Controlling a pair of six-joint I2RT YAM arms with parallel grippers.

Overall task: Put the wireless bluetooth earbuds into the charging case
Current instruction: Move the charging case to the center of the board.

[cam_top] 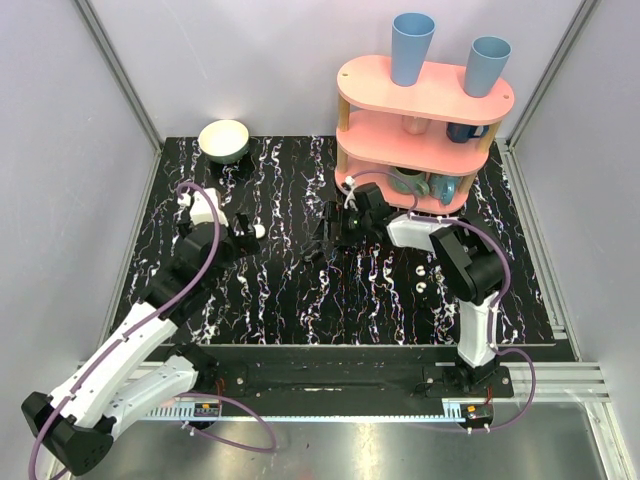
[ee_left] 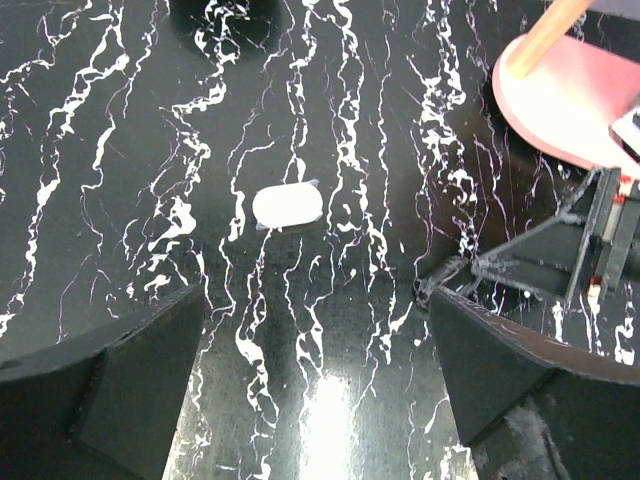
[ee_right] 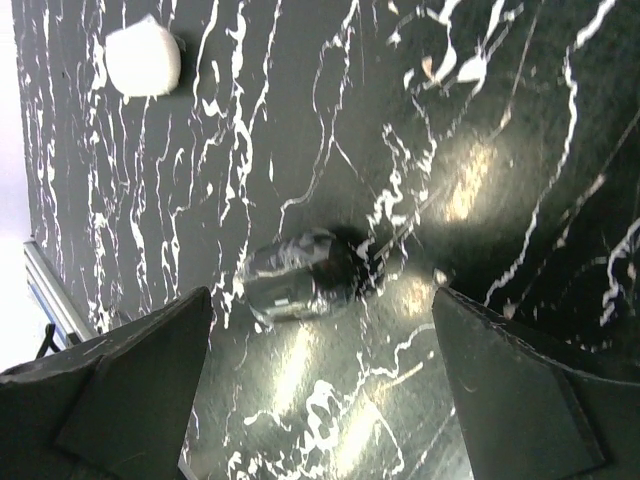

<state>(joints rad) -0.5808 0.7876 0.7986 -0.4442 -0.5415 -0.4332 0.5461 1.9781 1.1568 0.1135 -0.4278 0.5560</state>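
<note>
The charging case (ee_left: 287, 205) is a small white oval lying flat on the black marble table (cam_top: 280, 300). It lies just ahead of my left gripper (ee_left: 315, 300), which stands open and holds nothing. From above, the case (cam_top: 259, 231) sits at the tips of that left gripper (cam_top: 245, 233). My right gripper (ee_right: 322, 300) is open over a dark glossy rounded object (ee_right: 300, 275), and the case (ee_right: 143, 60) shows at the top left of that view. Two tiny white earbuds (cam_top: 420, 270) (cam_top: 422, 288) lie on the table beside the right arm's elbow.
A pink three-tier shelf (cam_top: 425, 100) stands at the back right with two blue cups (cam_top: 412, 48) on top and mugs below. Its base (ee_left: 570, 95) shows in the left wrist view. A pale bowl (cam_top: 224, 140) sits at the back left. Grey walls enclose the table.
</note>
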